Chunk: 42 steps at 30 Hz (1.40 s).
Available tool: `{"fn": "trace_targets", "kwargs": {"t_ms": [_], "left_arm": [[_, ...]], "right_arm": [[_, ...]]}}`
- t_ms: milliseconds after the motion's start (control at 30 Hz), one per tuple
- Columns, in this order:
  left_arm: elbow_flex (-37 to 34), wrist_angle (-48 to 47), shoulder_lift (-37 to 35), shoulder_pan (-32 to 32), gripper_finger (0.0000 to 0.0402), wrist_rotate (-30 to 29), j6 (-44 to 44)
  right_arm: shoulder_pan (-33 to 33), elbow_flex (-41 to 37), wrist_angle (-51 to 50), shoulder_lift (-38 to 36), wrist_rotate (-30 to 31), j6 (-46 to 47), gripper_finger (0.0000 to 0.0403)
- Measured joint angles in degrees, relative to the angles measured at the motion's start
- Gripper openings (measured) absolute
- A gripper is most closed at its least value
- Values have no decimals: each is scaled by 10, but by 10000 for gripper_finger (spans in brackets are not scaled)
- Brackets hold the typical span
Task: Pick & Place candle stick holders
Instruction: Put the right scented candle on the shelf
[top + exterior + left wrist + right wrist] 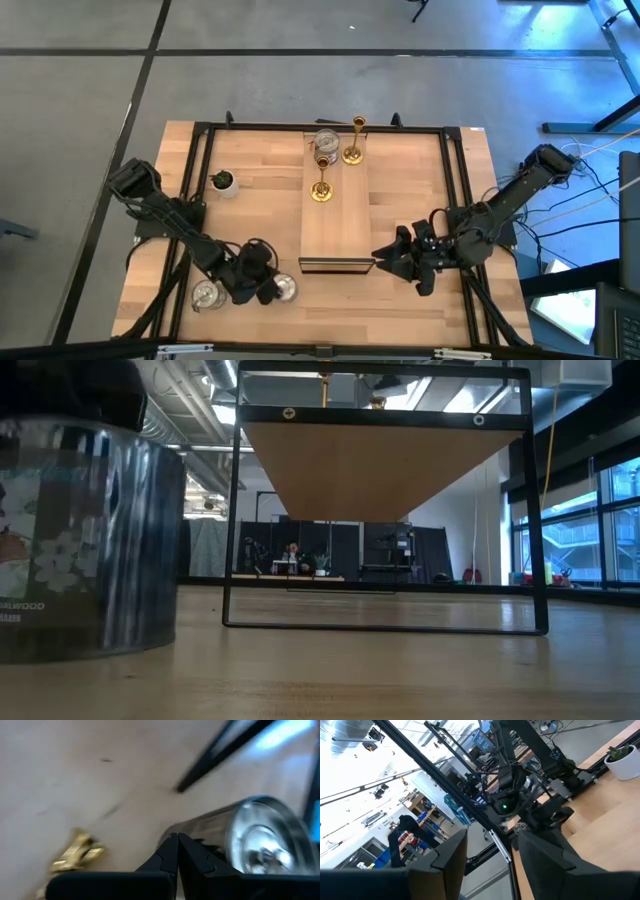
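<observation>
I find the left gripper [262,283] clenched empty at the near table edge, between two silver cups [206,294]. The right gripper [388,258] stands parted, empty, beside the wooden board [336,225], which carries two gold sticks [321,190] and one cup.

- Even daylight falls on the table [250,190], with soft short shadows.
- Bright windows flare at the right of the low view; the near silvery cup [85,530] looms dark and soft.
- The left wrist view is heavily blurred.
</observation>
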Motion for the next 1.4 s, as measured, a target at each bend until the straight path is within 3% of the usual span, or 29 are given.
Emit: {"fn": "trace_targets", "kwargs": {"t_ms": [333, 500, 667, 833, 1067, 1267, 1400], "left_arm": [[1, 138, 0, -11, 1, 48, 66], [7, 130, 0, -45, 1, 6, 32], [7, 100, 0, -84, 1, 0, -36], [7, 48, -1, -104, 1, -57, -100], [7, 26, -1, -65, 1, -68, -107], [7, 79, -1, -25, 1, -20, -56], [21, 31, -1, -41, 1, -8, -104]], "right_arm": [[44, 0, -62, 29, -1, 54, 181], [69, 52, -137, 112, -2, 32, 181], [65, 139, -203, 214, -43, 38, 181], [58, 198, -248, 286, -65, 30, 185], [68, 215, -281, 313, -55, 91, 227], [95, 216, -316, 313, -54, 135, 276], [115, 216, -351, 319, -40, 174, 295]]}}
